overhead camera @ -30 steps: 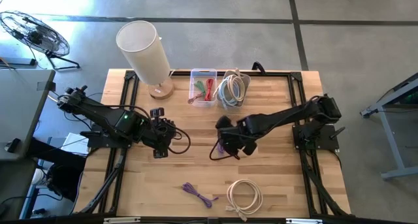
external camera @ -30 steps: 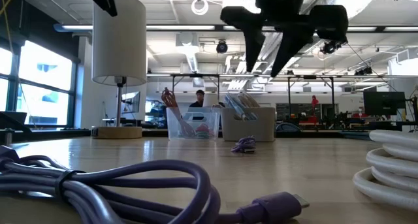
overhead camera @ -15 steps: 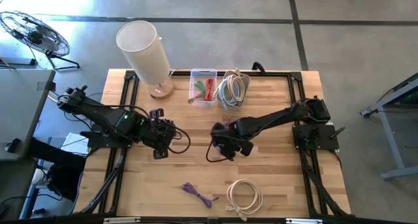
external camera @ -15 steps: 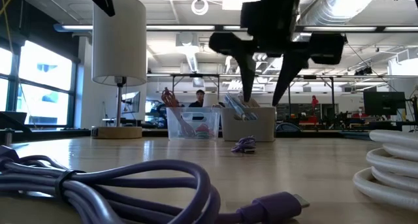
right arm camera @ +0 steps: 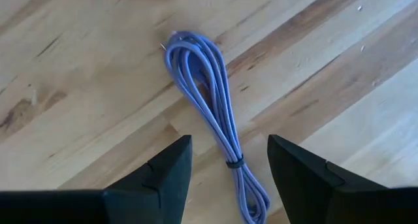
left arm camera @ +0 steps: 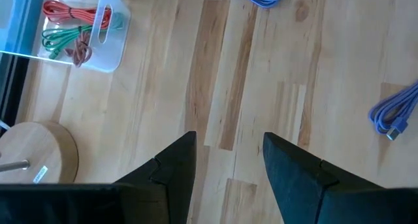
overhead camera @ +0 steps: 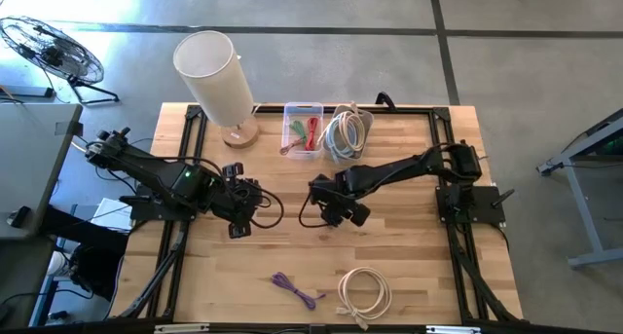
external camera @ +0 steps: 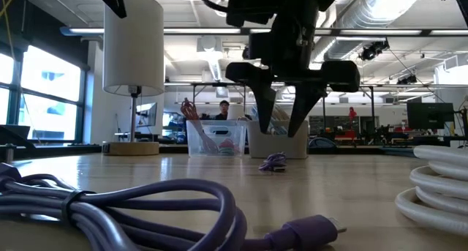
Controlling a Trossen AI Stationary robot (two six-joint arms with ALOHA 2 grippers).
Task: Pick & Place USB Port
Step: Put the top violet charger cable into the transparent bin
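Note:
A small blue-violet coiled USB cable (right arm camera: 208, 96) lies flat on the wooden table; it also shows in the low view (external camera: 274, 162). My right gripper (right arm camera: 228, 142) is open and hovers right above it near the table's middle (overhead camera: 327, 207). Its two fingers point down, one on either side of the coil, clear of it (external camera: 276, 132). In the high view the gripper hides the cable. My left gripper (overhead camera: 243, 205) waits open and empty over the table left of the middle (left arm camera: 228, 136).
A clear bin (overhead camera: 304, 128) with red and green cables and a bin of white cables (overhead camera: 346, 134) stand at the far edge, beside a lamp (overhead camera: 219, 76). A purple cable (overhead camera: 297, 291) and a white coiled cable (overhead camera: 365, 293) lie near the front edge.
My right gripper has gone toward the table's left edge and a little toward the far edge, and has come down closer to the table. It stays open. The cable has not moved.

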